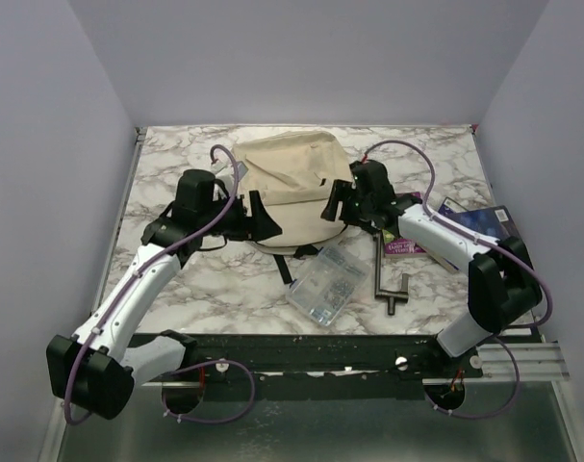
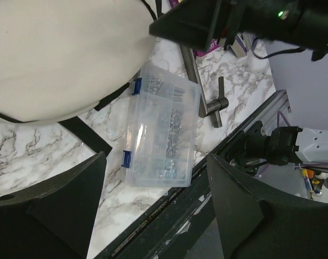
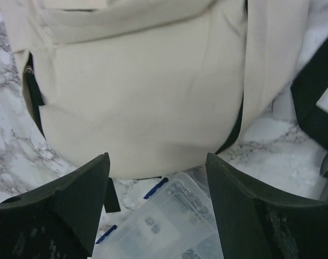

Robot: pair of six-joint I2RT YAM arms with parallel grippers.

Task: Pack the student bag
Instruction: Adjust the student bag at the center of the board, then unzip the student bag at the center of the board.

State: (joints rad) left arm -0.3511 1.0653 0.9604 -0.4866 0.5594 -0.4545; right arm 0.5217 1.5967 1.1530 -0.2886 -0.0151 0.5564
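Note:
The student bag point(image 1: 287, 183), a cream fabric backpack with black straps, lies in the middle of the marble table. My left gripper point(image 1: 260, 218) hovers at its left near corner, open, with nothing between the fingers. In the left wrist view the left gripper point(image 2: 155, 199) sits above the table, the bag point(image 2: 61, 54) at upper left. My right gripper point(image 1: 336, 203) is at the bag's right side, also open and empty. The right wrist view has the right gripper point(image 3: 157, 199) facing the bag point(image 3: 142, 81) from just above.
A clear plastic box point(image 1: 325, 286) with blue clasps lies in front of the bag, also visible as the box point(image 2: 161, 129) and the box point(image 3: 169, 226). A metal T-shaped tool point(image 1: 389, 280) lies to its right. A purple book point(image 1: 407, 246) and a dark book point(image 1: 479, 221) sit under the right arm.

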